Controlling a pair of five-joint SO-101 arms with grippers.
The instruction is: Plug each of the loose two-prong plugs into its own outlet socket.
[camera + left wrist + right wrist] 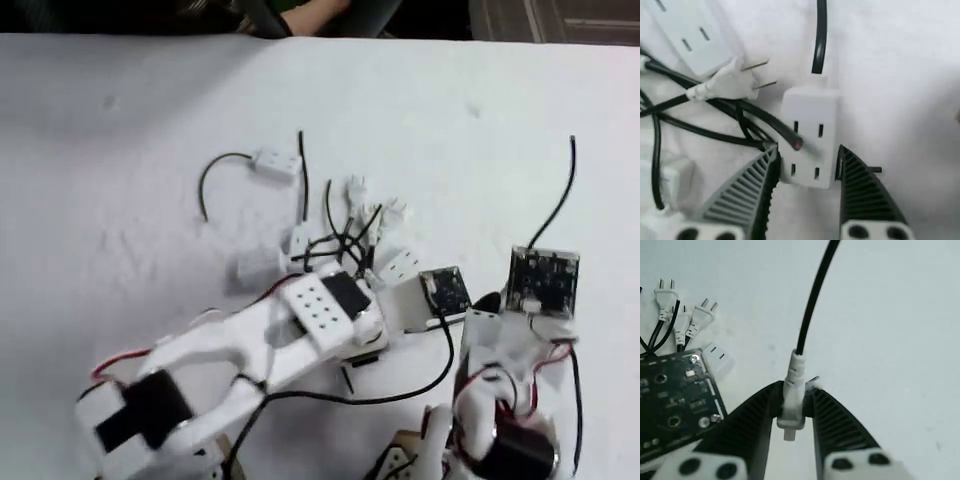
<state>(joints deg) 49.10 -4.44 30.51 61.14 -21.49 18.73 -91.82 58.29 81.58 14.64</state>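
White two-prong plug [792,374] on black cord, tight in right gripper [793,391]; white rectangular plastic outlet block [810,112] tight in left gripper [807,156].

This looks like a robotics lab bench. A white cloth-covered surface [120,110] carries arms built from white moulded plastic shells [250,345]. Thin red and black wires [118,362] run exposed along them, and bare dark circuit boards [543,280] sit uncovered at the wrists. A white plastic outlet block [812,107] and white two-prong plugs on black cords [355,187] lie loose on the cloth. Grey flooring [550,18] shows beyond the far edge.
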